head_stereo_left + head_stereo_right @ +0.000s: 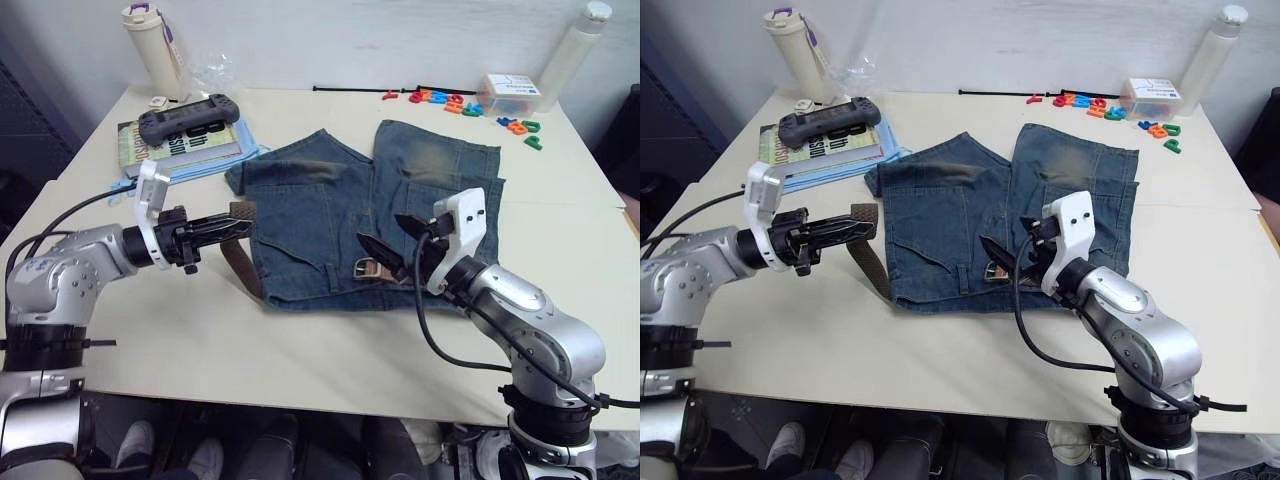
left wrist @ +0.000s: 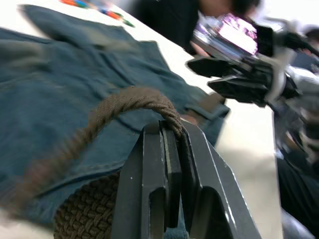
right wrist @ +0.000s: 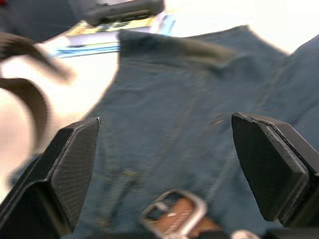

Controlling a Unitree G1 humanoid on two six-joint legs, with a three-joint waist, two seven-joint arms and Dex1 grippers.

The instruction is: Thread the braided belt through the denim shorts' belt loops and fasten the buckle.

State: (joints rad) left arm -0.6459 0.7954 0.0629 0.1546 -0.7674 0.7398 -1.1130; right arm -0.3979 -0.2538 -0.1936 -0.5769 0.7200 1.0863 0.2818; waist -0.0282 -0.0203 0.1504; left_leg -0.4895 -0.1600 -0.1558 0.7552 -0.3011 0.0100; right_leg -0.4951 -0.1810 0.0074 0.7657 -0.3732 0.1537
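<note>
The denim shorts (image 1: pixel 330 210) lie flat mid-table with the waistband toward me. My left gripper (image 1: pixel 228 226) hovers at their left edge, shut on the braided belt (image 1: pixel 243 262) near its free end. In the left wrist view the brown strap (image 2: pixel 130 99) arches over the closed fingertips (image 2: pixel 169 132). From there the belt curves down past the waistband's left corner and runs under the cloth. The silver buckle (image 1: pixel 367 268) lies on the waistband near a belt loop (image 1: pixel 336 272). My right gripper (image 1: pixel 393 240) is open just above and beside the buckle (image 3: pixel 174 214), holding nothing.
A book with a dark game controller (image 1: pixel 187 119) on it lies at the back left, beside a white bottle (image 1: pixel 150 45). Coloured plastic letters (image 1: pixel 450 101), a small box (image 1: pixel 509 91) and a tall white bottle (image 1: pixel 576 50) stand at the back right.
</note>
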